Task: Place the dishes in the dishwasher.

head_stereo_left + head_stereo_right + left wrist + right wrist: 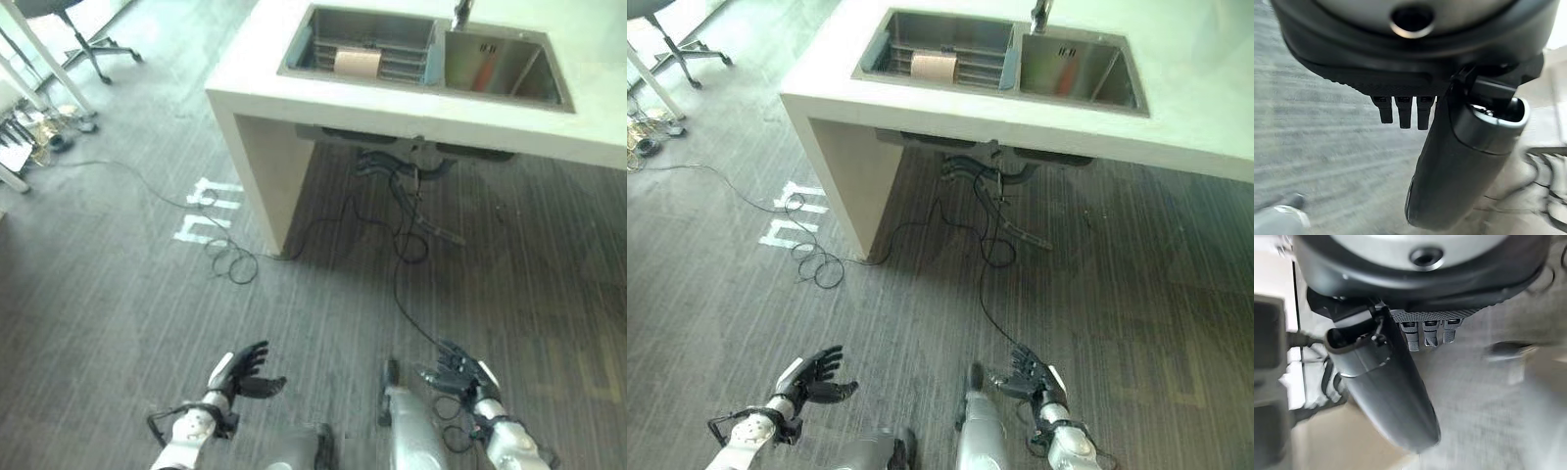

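Both robot hands hang low over the floor (118,323), well short of the counter (411,103). Left robot hand (240,374) has loose, part-spread fingers w/ nothing in it; right robot hand (458,374) likewise relaxed and empty. Wrist views agree: fingers straight, thumbs out, floor and cables past them.

Dishes: one pale dish (358,62) stands upright in the rack (323,54) set in the left basin. Right basin (505,69) holds something reddish, too vague to name. The dishwasher itself can't be made out, unless the rack in the basin stands for it.

Step in hand, by judgement: approach. Nothing grasped yet, so task is near its start. To do it well, robot should close on the counter square-on, stop w/ the basins in easy reach, and watch the cables (230,262) on the floor by the counter's leg. Arms should rise only once clear of the counter edge. For the dish: reach in from above, pinch the rim, lift straight up so it clears the rack's ribs.
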